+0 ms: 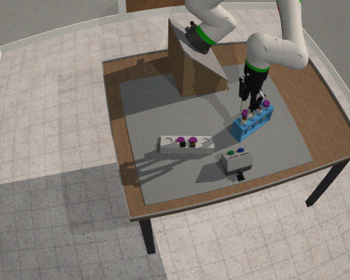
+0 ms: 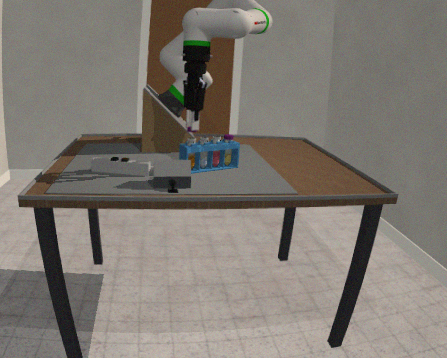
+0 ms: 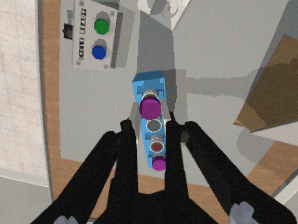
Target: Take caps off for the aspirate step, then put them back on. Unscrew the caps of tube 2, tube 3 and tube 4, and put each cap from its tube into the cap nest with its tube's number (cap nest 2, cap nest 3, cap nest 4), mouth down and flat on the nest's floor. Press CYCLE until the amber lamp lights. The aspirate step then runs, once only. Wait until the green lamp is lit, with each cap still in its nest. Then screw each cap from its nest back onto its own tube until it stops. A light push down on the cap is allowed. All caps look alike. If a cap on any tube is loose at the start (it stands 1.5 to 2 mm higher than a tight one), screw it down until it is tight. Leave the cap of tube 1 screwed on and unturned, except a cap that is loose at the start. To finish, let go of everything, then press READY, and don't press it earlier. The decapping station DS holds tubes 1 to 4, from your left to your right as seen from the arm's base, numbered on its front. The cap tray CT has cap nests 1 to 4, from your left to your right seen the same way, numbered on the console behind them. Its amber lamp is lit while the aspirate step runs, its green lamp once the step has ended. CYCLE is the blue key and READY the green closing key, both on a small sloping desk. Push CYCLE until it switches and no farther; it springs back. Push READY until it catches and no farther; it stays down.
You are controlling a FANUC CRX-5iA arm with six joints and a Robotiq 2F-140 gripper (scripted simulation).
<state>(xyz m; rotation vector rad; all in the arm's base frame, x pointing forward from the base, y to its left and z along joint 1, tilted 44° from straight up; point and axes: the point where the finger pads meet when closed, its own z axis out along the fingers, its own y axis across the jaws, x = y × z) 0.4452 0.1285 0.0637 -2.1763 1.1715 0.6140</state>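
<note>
On the table (image 1: 325,117), arm (image 1: 278,47) stands over decapping station DS (image 1: 243,131). Cap tray CT (image 1: 166,146): two caps (image 1: 181,139) (image 1: 192,139) sit in the middle nests, prob. 2 & 3; outer nests bare. Desk (image 1: 239,162) keys look unpressed. Tube 2 (image 3: 156,146) & tube 3 (image 3: 153,125) are open, tube 1 cap (image 1: 266,103) on. Gripper (image 3: 151,117) is narrowed to a pinch on tube 4 cap (image 3: 150,106), which is lifted off its tube. Roughly a third done; left: nest it, CYCLE, wait for green, recap x3, READY.
</note>
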